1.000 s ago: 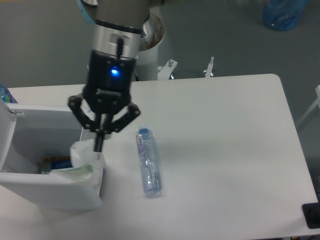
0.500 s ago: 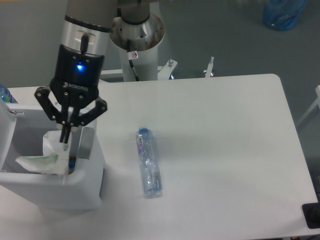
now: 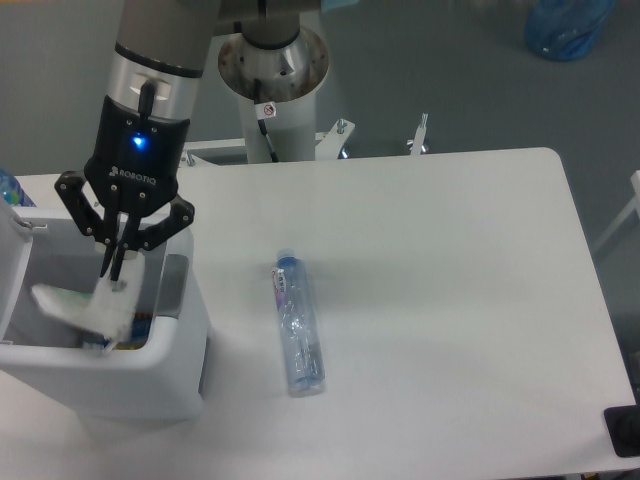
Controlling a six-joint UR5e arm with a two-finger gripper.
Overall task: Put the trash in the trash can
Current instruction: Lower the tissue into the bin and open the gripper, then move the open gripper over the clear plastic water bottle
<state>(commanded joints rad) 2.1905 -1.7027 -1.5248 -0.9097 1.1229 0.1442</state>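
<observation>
Wrapper (image 3: 88, 308) hangs inside the trash can (image 3: 110, 375), apparently pinched by the gripper (image 3: 116, 272); releasing carelessly could snag it on the rim; bottle (image 3: 297, 323) waits on the table (image 3: 450, 300)

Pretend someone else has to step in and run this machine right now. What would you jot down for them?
Gripper: over the open trash can, fingers close together on the top of the white wrapper.
Wrapper: hangs inside the can's opening, not yet let go.
Crushed bottle: lies on the table, to the right of the can, untouched.
Done: wrapper carried to the can.
Left: release the wrapper, then pick up the bottle and drop it in too.
</observation>
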